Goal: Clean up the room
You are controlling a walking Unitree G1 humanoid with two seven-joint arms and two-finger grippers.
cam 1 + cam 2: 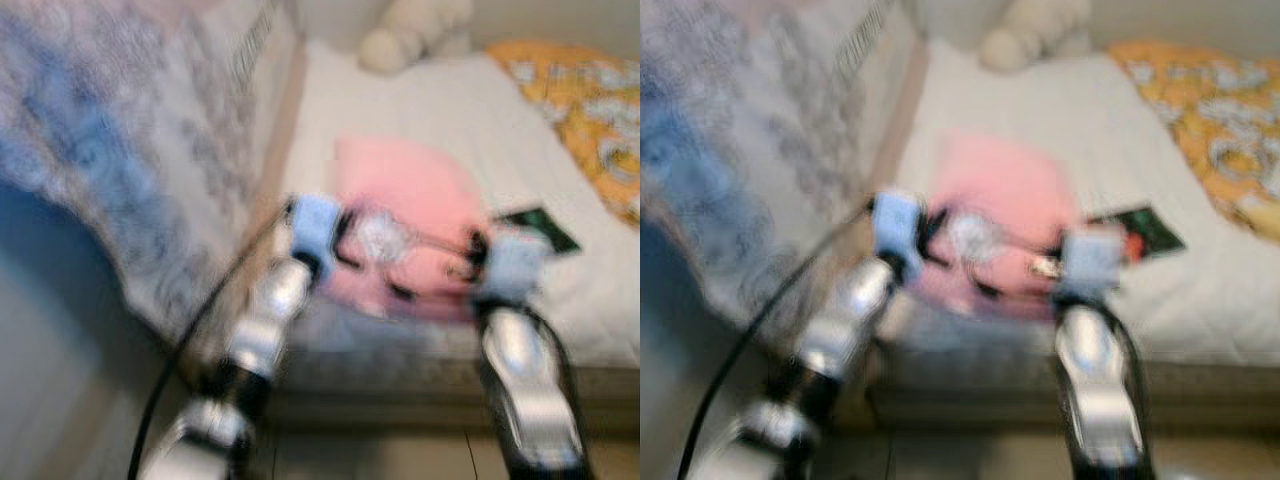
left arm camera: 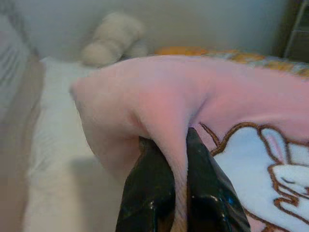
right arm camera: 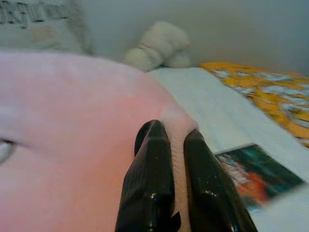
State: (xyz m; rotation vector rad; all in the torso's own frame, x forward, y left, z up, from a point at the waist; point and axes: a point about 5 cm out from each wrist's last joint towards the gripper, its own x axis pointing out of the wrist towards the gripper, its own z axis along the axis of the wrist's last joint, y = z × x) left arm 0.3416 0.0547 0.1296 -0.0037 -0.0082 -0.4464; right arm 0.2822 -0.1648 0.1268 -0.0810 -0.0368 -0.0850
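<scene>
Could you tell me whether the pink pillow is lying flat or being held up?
Held up: the left gripper and right gripper each pinch an edge of the pink pillow.

Both eye views: strong motion blur across the whole frame; edges of the silver arms and of the pink fleece pillow smear sideways. Light is soft, even, fairly bright on the white quilted bed; deep blue-grey shade at lower left. Wrist views: sharper but dimmer. The black glossy fingers carry small specular highlights. The cream plush toy and the orange patterned cover are out of focus. No harsh shadows; faint shade under the pillow fold.
</scene>
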